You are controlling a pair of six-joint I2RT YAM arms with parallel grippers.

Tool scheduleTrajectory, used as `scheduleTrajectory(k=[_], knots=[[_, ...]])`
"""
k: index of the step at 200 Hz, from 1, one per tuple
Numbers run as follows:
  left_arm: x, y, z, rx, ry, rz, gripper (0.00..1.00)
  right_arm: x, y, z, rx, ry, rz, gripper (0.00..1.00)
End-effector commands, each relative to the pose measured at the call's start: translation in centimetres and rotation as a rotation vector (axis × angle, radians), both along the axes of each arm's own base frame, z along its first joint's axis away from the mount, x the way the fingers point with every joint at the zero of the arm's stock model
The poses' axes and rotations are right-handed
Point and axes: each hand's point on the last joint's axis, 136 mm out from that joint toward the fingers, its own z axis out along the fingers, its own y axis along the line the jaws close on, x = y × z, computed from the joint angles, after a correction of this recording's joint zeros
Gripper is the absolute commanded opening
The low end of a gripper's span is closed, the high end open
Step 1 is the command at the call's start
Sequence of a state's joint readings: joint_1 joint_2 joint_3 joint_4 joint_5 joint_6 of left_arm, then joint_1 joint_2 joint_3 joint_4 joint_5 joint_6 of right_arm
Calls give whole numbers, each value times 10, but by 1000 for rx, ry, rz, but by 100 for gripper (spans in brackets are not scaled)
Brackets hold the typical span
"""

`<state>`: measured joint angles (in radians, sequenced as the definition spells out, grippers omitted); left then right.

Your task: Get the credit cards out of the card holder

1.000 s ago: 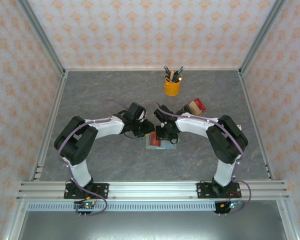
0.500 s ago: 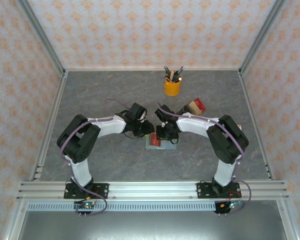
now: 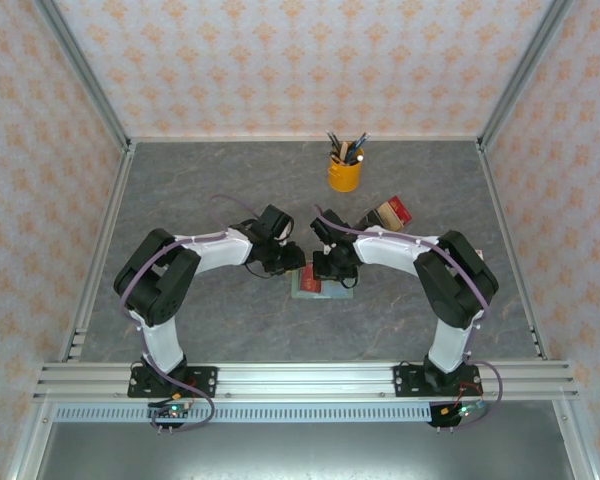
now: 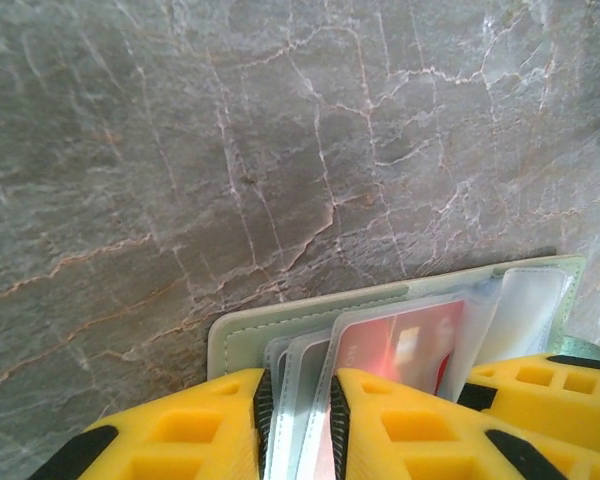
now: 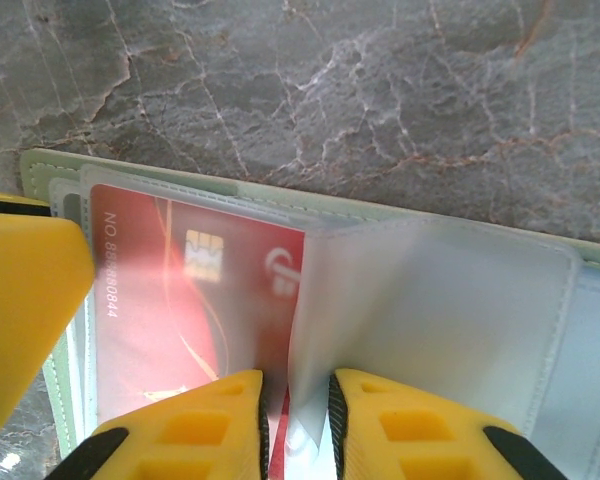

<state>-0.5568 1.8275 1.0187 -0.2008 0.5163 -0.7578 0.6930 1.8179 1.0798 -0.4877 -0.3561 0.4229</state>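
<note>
1. Now L gripper [image 4: 298, 405] is clamped on card holder [image 3: 306, 286] pocket edge.
2. R gripper [image 5: 295, 405] pinches its clear flap [image 5: 430, 300].
3. Card holder lies open approx. at table [image 3: 200, 190] middle; red card [image 5: 180, 290] in pocket.

One card holder [image 4: 260, 335], one red card [image 5: 205, 300], one cup [image 3: 344, 176].

I find a grey marbled table [image 3: 200, 320]. On it lie an open green card holder [image 4: 242, 338] near the middle, a yellow cup [image 3: 344, 176] of pens [image 3: 345, 148] toward the far edge, and a small box [image 3: 388, 213] right of centre.
</note>
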Motion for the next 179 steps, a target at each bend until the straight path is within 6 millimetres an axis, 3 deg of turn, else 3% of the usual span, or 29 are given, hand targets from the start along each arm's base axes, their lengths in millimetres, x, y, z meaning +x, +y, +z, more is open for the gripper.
scheduleTrajectory(k=[1, 23, 44, 78, 134, 179], knots=[[-9, -4, -10, -3, 36, -29, 24, -28, -45, -61, -203, 117, -24, 24], [-4, 9, -3, 58, -4, -3, 23, -29, -46, -62, -208, 121, -24, 23], [3, 23, 17, 116, -77, 28, 23, -29, -46, -63, -207, 120, -27, 23], [4, 10, 44, 17, -125, 12, 26, -28, -46, -63, -200, 121, -33, 22], [1, -10, 28, -23, -50, -31, 32, -30, -45, -64, -196, 126, -32, 22], [3, -13, 21, -16, -35, -37, 32, -30, -46, -65, -193, 127, -33, 22]])
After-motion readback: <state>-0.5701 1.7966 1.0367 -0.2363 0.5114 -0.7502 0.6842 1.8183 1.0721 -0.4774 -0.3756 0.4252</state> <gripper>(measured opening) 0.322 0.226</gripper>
